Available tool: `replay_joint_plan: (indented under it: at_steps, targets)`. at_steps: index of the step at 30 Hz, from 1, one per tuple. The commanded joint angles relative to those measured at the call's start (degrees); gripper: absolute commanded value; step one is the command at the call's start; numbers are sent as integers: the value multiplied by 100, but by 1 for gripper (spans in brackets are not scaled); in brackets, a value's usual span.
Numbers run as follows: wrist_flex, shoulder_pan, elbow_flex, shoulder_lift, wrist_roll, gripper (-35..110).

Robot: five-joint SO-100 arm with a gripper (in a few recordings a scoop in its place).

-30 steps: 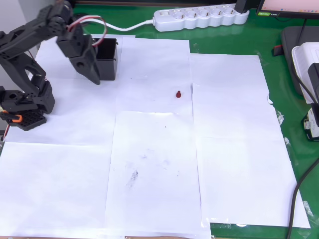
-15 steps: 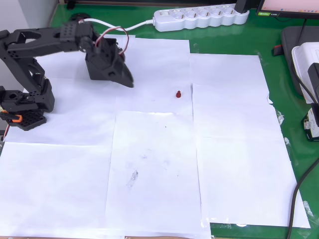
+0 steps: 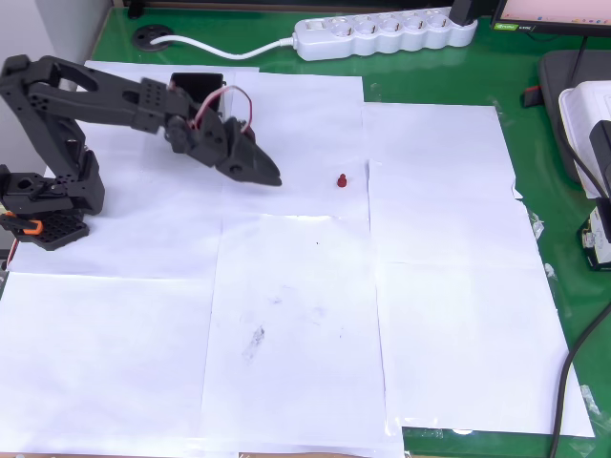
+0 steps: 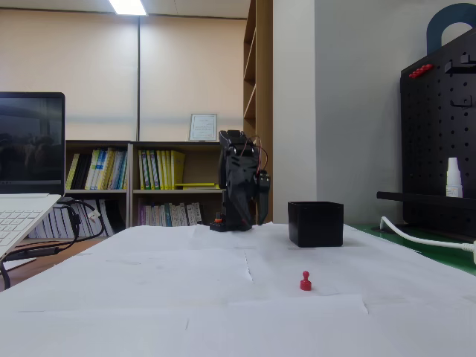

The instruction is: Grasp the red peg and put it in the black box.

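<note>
In the overhead view the gripper (image 3: 267,175) is reaching toward the peg (image 3: 342,180), which is standing just above centre frame, on white paper (image 3: 296,315), well apart from the tips. The box (image 3: 196,88) is sitting upper left, partly under the arm. The fingers are looking pressed together with nothing between them, though I cannot tell for sure. Doing this well probably means spreading them early, coming down over the tiny head, and closing gently so it is not flicked away

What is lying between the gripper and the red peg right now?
Nothing: in the overhead view, only bare white paper separates the gripper from the red peg, which stands to its right.
</note>
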Motion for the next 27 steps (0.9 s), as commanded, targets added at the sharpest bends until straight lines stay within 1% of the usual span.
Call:
replay_joint_plan:
  at_steps: [1, 3, 6, 14, 19, 23, 24, 27]
  targets:
    - [-879, -53, -413, 132, -308, 1]
    - [-1714, -62, -800, 316, -360, 1]
    - [-2180, -62, -853, 659, -475, 1]
    - [-4201, -105, -1204, 1591, -483, 1]
    - [-5423, -272, -1116, 2285, -185, 1]
    - [-6750, -325, -1107, 3085, -105, 1]
    - [-6970, -325, -1099, 3234, -105, 1]
    - [-7189, -334, -1037, 3428, 35, 1]
